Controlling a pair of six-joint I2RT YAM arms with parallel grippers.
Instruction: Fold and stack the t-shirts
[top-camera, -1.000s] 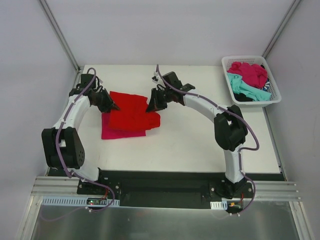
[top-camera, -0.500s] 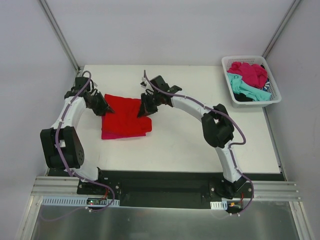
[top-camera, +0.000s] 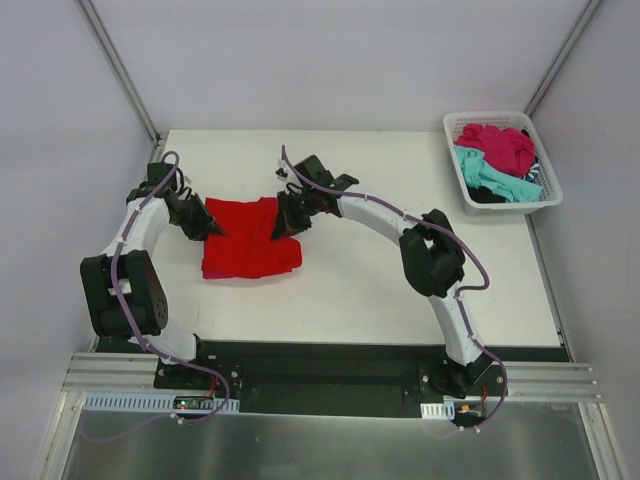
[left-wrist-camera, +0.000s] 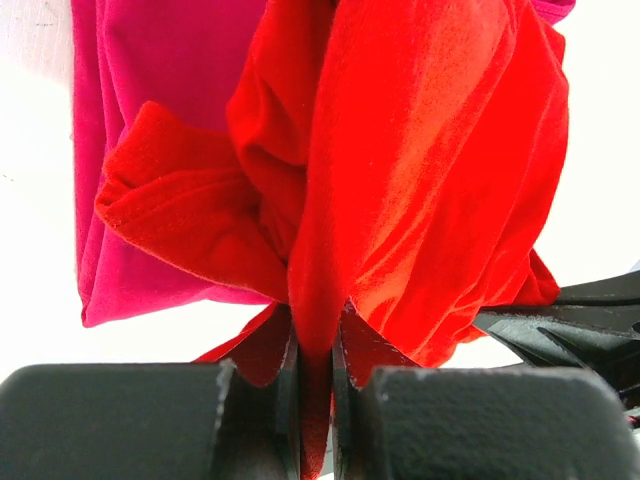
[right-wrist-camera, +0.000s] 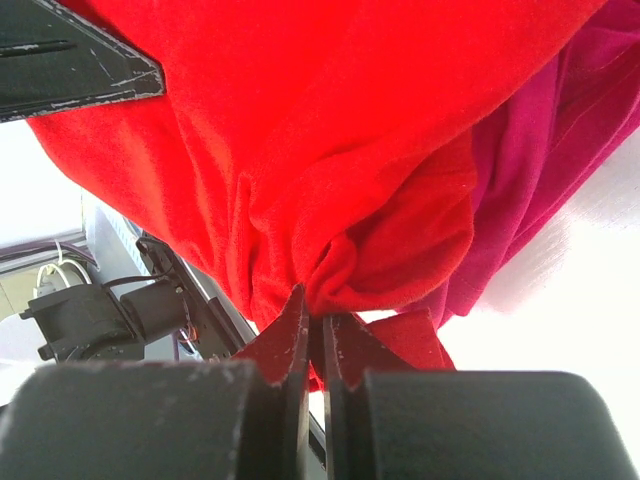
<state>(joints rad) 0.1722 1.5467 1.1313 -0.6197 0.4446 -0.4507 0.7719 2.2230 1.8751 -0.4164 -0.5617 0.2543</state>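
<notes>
A bright red t-shirt (top-camera: 245, 232) lies folded on top of a magenta-pink t-shirt (top-camera: 222, 270) at the table's left middle. My left gripper (top-camera: 214, 229) is shut on the red shirt's left edge, and cloth runs between its jaws in the left wrist view (left-wrist-camera: 316, 340). My right gripper (top-camera: 279, 226) is shut on the red shirt's right edge (right-wrist-camera: 315, 320). The pink shirt (left-wrist-camera: 150, 120) shows under the red one (left-wrist-camera: 430, 160) in both wrist views, the pink (right-wrist-camera: 560, 160) peeking out beside the red (right-wrist-camera: 330, 130).
A white lattice basket (top-camera: 548, 196) stands at the back right corner, holding magenta (top-camera: 500, 145), teal (top-camera: 490, 178) and dark shirts. Metal frame posts rise at the table's back corners.
Both grippers have carried the red shirt leftward and nearer, so it now covers almost all of the pink shirt. The red shirt looks about as wide as before.
</notes>
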